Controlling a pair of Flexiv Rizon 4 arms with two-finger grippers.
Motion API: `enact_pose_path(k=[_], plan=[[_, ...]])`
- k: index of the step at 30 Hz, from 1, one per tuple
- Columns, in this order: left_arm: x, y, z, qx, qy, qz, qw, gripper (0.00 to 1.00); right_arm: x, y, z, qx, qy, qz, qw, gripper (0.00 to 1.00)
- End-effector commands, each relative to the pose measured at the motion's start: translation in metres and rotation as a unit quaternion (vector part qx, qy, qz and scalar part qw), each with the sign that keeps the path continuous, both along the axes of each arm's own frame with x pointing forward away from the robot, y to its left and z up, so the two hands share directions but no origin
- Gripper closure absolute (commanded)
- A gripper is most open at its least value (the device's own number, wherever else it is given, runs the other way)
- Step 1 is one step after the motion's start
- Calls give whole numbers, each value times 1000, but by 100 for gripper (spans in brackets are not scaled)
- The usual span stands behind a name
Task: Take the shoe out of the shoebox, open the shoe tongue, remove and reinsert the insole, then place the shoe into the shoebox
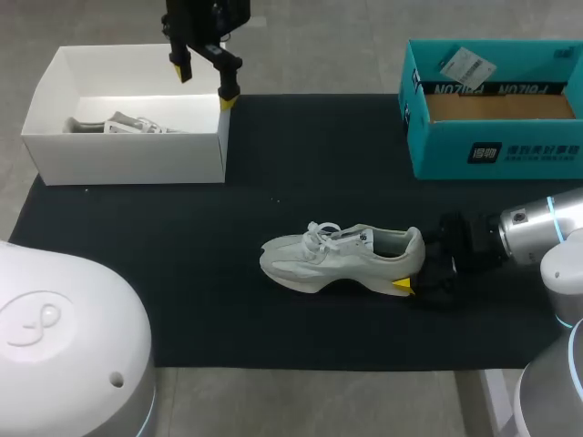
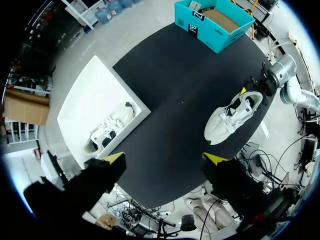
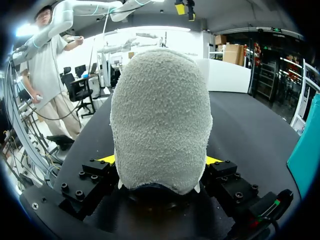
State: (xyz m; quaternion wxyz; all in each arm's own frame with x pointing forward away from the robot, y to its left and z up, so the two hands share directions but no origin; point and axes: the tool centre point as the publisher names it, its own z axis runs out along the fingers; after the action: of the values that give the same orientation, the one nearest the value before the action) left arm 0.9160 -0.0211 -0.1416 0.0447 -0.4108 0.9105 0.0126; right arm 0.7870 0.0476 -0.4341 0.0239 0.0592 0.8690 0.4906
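Observation:
A light grey sneaker lies on the black mat, toe to the left, laces up. My right gripper is at its heel. In the right wrist view the fuzzy heel fills the gap between the fingers, and both yellow tips press its sides, so my right gripper is shut on the shoe. My left gripper hangs open and empty high over the right end of the white box. From the left wrist view the sneaker lies far below, well ahead of my left gripper.
The white box at the back left holds a second pale shoe. A teal shoebox with a brown cardboard floor and a paper tag stands at the back right. Bare mat stretches between the boxes and in front of the sneaker.

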Motion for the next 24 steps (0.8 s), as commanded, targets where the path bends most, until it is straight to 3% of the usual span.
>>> enact_pose_path(k=[1,4,15,18,24], plan=[[0,0,0,0,0,0,1000,0,2,3,-5,-1,0,-1,1000,100],[0,0,0,0,0,0,1000,0,2,3,-5,-1,0,-1,1000,100],[-18,-37,12,-51,-68,203,976,0,2,3,-5,-1,0,-1,1000,100],[-29,-44,10,-54,-66,239,967,0,2,3,-5,-1,0,-1,1000,100],[-59,-61,1,-53,-82,239,966,0,2,3,-5,-1,0,-1,1000,100]])
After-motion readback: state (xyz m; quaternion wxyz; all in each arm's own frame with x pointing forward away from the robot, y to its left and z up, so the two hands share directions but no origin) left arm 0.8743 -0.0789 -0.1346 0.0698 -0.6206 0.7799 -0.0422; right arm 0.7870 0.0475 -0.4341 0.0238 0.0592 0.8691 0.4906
